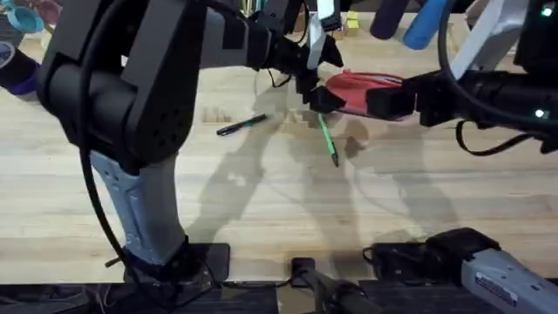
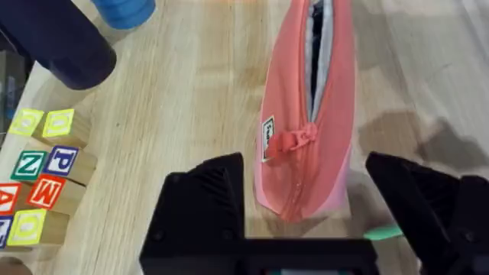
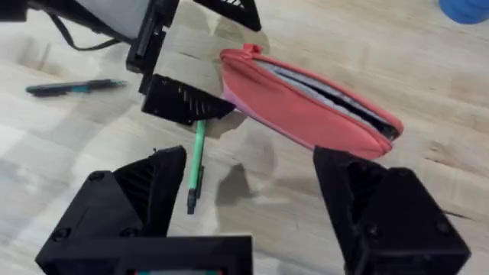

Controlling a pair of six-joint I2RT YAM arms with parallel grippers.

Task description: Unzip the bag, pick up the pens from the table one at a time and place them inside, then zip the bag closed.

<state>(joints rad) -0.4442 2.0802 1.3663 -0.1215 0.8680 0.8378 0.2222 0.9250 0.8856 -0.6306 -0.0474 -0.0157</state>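
The coral-pink bag lies on the table at the back centre, its zipper open along most of the top. The pink slider pull sits near the end facing my left arm. My left gripper is open, with one finger on each side of that end. My right gripper hovers open just in front of the bag. The green pen lies just in front of the bag. The black pen lies farther left.
Lettered wooden blocks stand behind the bag on the left. A blue cylinder and a dark navy one lie at the back. The left arm's large body rises over the table's left half.
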